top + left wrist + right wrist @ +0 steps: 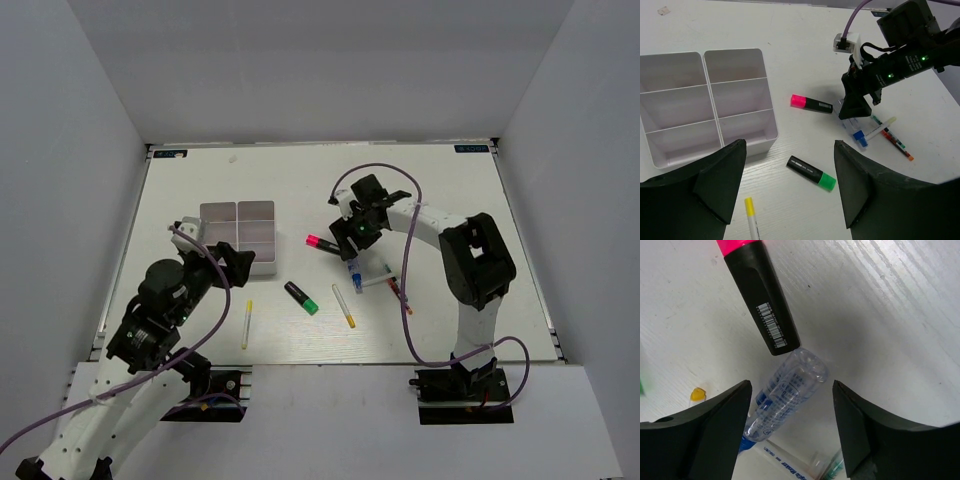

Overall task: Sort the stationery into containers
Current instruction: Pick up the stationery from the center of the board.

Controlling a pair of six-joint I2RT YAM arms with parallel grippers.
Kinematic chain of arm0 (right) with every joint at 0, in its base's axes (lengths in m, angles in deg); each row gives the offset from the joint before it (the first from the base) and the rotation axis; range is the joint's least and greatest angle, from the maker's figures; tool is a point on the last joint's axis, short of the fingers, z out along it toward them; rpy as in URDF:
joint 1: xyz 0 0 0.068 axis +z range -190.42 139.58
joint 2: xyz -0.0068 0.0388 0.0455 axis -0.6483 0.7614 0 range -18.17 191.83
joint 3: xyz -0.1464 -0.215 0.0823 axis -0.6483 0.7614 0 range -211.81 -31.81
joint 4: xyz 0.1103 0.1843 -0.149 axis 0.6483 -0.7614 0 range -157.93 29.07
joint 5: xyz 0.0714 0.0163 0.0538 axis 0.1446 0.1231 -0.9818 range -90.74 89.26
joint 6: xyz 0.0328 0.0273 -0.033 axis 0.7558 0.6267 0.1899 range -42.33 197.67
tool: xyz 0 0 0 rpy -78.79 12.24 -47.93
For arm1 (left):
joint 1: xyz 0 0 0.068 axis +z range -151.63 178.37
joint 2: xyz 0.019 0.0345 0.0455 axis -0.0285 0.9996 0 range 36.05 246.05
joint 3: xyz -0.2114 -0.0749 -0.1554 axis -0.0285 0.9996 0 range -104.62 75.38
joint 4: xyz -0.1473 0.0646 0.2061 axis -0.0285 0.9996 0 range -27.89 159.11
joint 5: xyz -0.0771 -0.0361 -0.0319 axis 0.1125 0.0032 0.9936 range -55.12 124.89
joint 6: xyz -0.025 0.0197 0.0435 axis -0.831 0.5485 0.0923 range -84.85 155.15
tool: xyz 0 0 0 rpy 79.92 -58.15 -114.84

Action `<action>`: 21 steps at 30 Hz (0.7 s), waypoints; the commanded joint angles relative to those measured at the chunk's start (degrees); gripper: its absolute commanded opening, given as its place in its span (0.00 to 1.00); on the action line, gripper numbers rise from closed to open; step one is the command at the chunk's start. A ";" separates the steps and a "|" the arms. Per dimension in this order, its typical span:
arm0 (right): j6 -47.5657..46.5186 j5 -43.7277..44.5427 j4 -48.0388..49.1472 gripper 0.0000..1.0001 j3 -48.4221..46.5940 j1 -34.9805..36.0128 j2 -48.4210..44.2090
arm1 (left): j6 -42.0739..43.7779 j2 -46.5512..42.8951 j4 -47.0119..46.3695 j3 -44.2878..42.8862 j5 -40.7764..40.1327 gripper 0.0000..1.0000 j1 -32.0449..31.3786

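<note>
Step in hand: picking the first piece, nothing gripped yet. My right pincer (791, 386) hangs spread wide over the white-blue marker (782, 397), one finger on each side of its clear barrel and neither touching it. The marker lies slantwise on the table right of the containers (733, 50), its clear end just at the black butt of the pink highlighter (762, 300), its blue cap toward a cluster of thin pens (892, 137). My left pincer (790, 145) is also spread and holds nothing, hovering by the near corner of the boxes, with the green highlighter (811, 173) just ahead. Next move, as I judge it: lower the right fingers, square them across the barrel, and close without catching the pink highlighter. How far above the table they hang, I cannot tell.
</note>
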 commanded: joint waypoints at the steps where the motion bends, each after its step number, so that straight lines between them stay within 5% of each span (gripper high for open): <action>1: 0.97 3.25 -1.45 0.70 -1.43 0.83 1.08 | 0.66 -1.45 0.28 0.18 1.19 0.81 -0.01; 10: 0.35 8.44 -2.59 0.54 0.41 1.89 1.61 | 0.66 -1.97 0.28 0.18 1.71 0.81 -0.01; 21: -4.48 -0.07 -5.66 0.00 -2.57 1.80 -4.79 | 0.66 -3.03 0.28 0.71 1.71 0.81 0.51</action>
